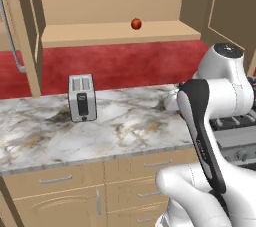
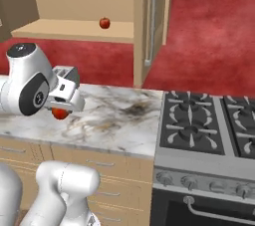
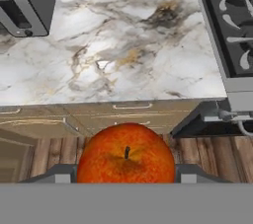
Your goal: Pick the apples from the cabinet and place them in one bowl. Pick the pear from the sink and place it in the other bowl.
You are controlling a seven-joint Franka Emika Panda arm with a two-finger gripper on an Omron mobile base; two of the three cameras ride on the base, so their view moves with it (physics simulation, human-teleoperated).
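Up close in the hand view, the pincer (image 3: 126,174) is clamped on a red apple (image 3: 126,155), stem facing the camera, with a dark finger (image 3: 59,173) pressed against each side. From the right base view you can just see that same apple peeking out red under the white hand, hanging above the front part of the marble tabletop (image 2: 114,120) (not resting on it as far as I can tell). Behind the apple in the hand view there's the tabletop edge, the tan drawers under it and a strip of wood floor. A bit further back sits a silver toaster (image 1: 82,97), upright on the tabletop, well left of the arm in the left base view. The stove (image 2: 209,125) with its black burners is just beside the tabletop on the right. Farthest back, the second apple (image 1: 136,23) is on the open cabinet (image 1: 115,33) shelf, above the red wall, with the long silver door handle (image 2: 149,26) off to its right.
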